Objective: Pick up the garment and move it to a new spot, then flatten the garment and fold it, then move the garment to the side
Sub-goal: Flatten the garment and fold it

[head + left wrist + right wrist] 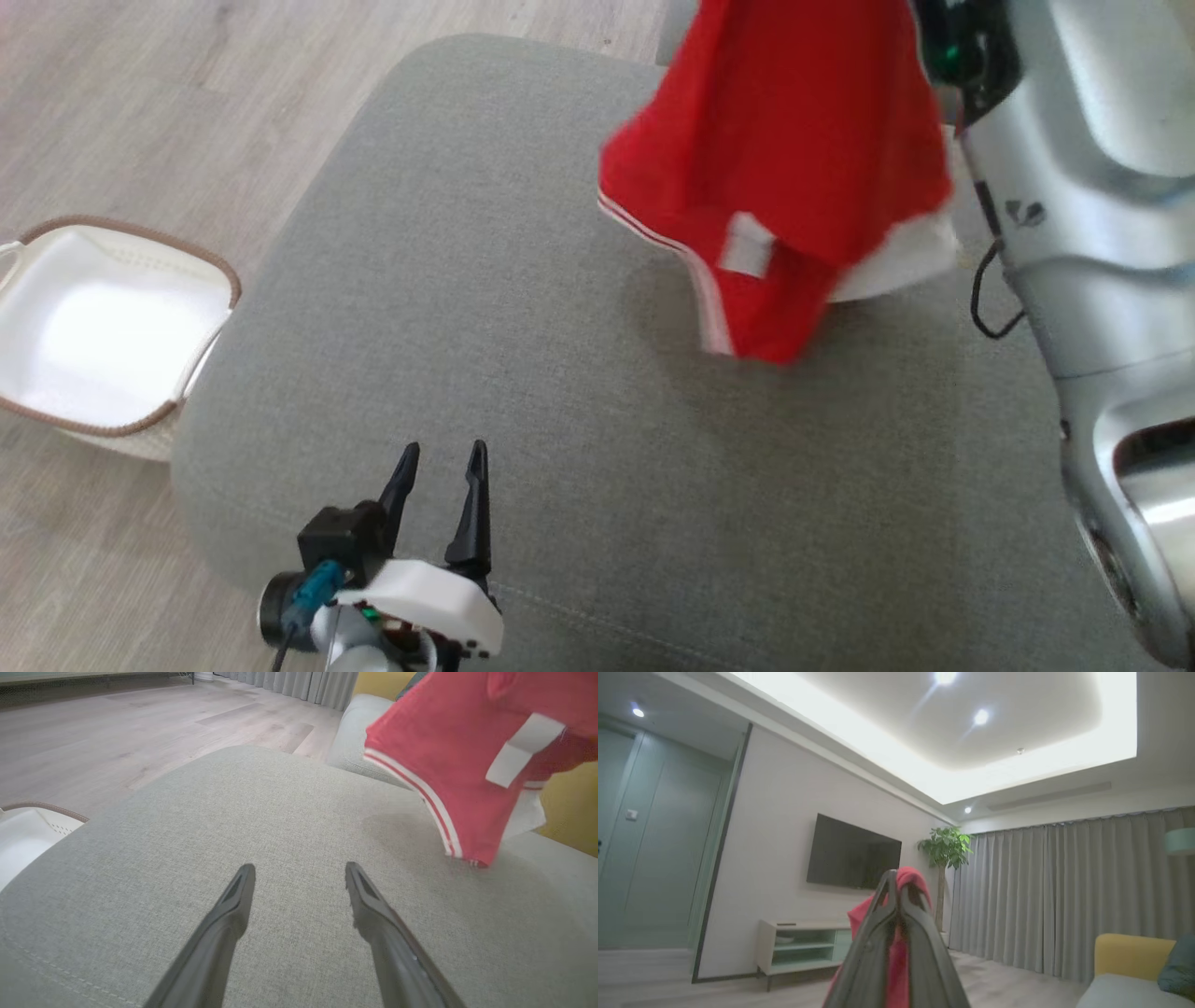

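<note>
Right gripper (896, 877): jaws closed together, with a fold of the red garment (920, 882) pinched between the two dark fingers and bunched over their tips. In the right wrist view the fingers point upward into the room, towards a wall-mounted television (852, 854), a potted plant (945, 847) and grey curtains (1064, 896).

Garment (784, 140): hangs from the upper right of the head view, beside the silver right arm (1074, 233). It is suspended over the far right part of the grey cushion (467, 327). The fabric is red with white striped trim along one edge, a white label (747, 245) faces outward, and a white panel shows beneath the red at the lower right. The picture is blurred at the hem. Whether the lowest corner touches the cushion cannot be told.

Left gripper (444, 453): jaws wide apart, nothing between them. It sits low over the near edge of the cushion, fingers pointing across the cushion. In the left wrist view the left gripper (300, 868) is well apart from the garment (448, 751), which hangs at the upper right above the cushion (280, 812).

Surroundings: a white basket (103, 336) with a brown rim stands on the wooden floor (140, 93) just beside the cushion's left edge.
</note>
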`<state>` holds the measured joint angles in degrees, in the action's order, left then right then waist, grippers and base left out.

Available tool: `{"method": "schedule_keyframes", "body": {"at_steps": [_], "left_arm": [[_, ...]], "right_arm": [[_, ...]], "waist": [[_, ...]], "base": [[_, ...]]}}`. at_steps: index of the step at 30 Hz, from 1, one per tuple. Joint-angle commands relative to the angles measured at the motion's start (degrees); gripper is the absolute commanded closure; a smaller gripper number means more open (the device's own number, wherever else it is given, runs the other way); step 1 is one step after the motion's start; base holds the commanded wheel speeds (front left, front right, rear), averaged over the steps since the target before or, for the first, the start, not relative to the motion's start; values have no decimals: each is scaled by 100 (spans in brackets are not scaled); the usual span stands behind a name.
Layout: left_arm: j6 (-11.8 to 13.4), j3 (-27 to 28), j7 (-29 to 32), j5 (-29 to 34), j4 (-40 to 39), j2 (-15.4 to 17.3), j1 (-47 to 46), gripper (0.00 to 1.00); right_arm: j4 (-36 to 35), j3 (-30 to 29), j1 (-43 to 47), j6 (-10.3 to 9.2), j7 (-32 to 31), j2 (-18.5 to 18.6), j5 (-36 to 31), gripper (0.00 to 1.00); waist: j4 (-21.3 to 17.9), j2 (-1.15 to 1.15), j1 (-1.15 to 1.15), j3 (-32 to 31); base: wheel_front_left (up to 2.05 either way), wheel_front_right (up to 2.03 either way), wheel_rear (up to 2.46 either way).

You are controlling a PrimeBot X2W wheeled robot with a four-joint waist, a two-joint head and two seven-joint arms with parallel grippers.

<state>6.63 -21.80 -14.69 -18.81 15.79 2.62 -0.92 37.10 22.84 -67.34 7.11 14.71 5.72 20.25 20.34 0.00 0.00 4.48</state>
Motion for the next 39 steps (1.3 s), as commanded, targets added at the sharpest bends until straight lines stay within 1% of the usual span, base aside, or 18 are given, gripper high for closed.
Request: {"method": "schedule_keyframes", "body": {"at_steps": [1, 4, 6, 8, 10, 15, 16, 17, 19, 21, 24, 25, 26, 29, 33, 36, 39], "left_arm": [[20, 184, -31, -18, -184, 26, -119, 0], [12, 230, -31, 12, -194, 26, -108, 0], [6, 255, -31, 28, -201, 26, -131, 0], [2, 270, -31, 39, -215, 26, -167, 0], [-7, 263, -31, 48, -229, 26, -231, 0], [-23, 207, -31, 68, -246, 26, -439, 0], [-33, 192, -31, 83, -242, 26, -472, 0], [-38, 186, -31, 88, -241, 26, -494, 0], [-45, 186, -31, 111, -237, 26, -522, 0], [-42, 206, -31, 131, -230, 26, -521, 0], [-46, 253, -31, 156, -211, 26, -502, 0], [-46, 253, -31, 156, -211, 26, -502, 0], [-47, 264, -31, 159, -207, 26, -495, 0], [-50, 255, -31, 158, -198, 26, -497, 0], [-54, 209, -31, 137, -201, 26, -548, 0], [-67, 150, -31, 121, -212, 26, -596, 0], [-70, 115, -31, 104, -227, 26, -617, 0]], "right_arm": [[-351, -196, -227, 37, 29, -70, 76, 100], [-565, -654, -129, 37, 29, 101, 17, 100], [-404, -1084, 20, 37, 29, 275, -84, 100], [-40, -1430, 211, 37, 29, 470, -245, 100], [443, -1612, 457, 37, 29, 671, -399, 100], [1390, -2113, 1224, 37, 29, 1220, -887, 100], [1599, -2267, 1392, 37, 29, 1313, -1010, 53], [1833, -2465, 1550, 37, 29, 1362, -1076, 0], [2003, -2679, 1808, 37, 29, 1416, -1326, 0], [2029, -2900, 2041, 37, 29, 1334, -1424, 0], [1820, -2922, 2397, 37, 29, 1127, -1607, 0], [1820, -2922, 2397, 37, 29, 1127, -1607, 0], [1717, -2841, 2525, 37, 29, 1027, -1663, 0], [1390, -2501, 2873, 37, 29, 673, -1661, 0], [1091, -1715, 3153, 37, 29, 246, -1492, 0], [1033, -1114, 3166, 37, 29, 48, -1264, 0], [1182, -655, 3057, 37, 29, -67, -1055, 0]], "waist": [[-79, 0, 0, 0], [-275, 0, 0, 18], [-424, 0, 0, 41], [-570, 0, 0, 97], [-685, 0, 0, 178], [-823, 0, 0, 415], [-830, 0, 0, 448], [-833, 0, 0, 471], [-850, 0, 0, 520], [-886, 0, 0, 557], [-961, 0, 0, 583], [-961, 0, 0, 583], [-985, 0, 0, 587], [-1036, 0, 0, 594], [-1054, 0, 0, 612], [-989, 0, 0, 630], [-872, 0, 0, 630]], "base": [[0, 0, 0], [0, 0, 0], [0, 0, 0], [0, 0, 0], [0, 0, 0], [0, 0, 0], [0, 0, 0], [0, 0, 0], [0, 0, 0], [0, 0, 0], [0, 0, 0], [0, 0, 0], [0, 0, 0], [0, 0, 0], [0, 0, 0], [0, 0, 0], [0, 0, 0]]}}
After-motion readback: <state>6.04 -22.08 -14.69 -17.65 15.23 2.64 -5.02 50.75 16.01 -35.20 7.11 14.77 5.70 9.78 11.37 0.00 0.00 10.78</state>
